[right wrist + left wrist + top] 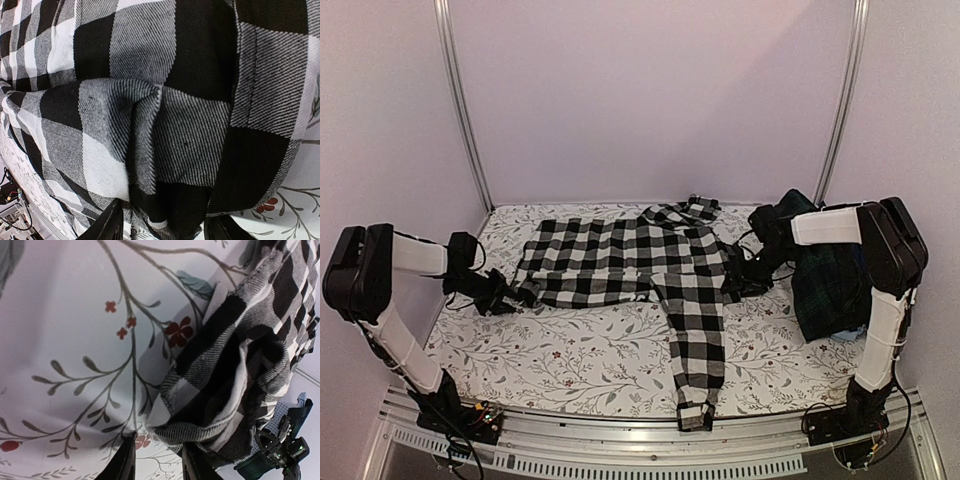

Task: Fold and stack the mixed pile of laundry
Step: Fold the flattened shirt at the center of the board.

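Barely begun, I judge: the checked shirt (620, 262) lies spread and unfolded on the worktop (570, 350). The left end effector (492, 292) and right end effector (750, 272) are each still part open at one of its side edges. The pile (830, 285) waits right of the shirt, with nothing stacked.

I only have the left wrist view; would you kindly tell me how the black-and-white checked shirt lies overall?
Observer: The black-and-white checked shirt is spread across the floral-printed white table covering, one sleeve reaching the near edge.
Operator: Where is the right claw?
Observer: The right claw is at the shirt's right side, fabric bunched between its fingers.
Operator: What else is waiting?
Observer: A dark green-navy plaid garment lies heaped at the table's right end.
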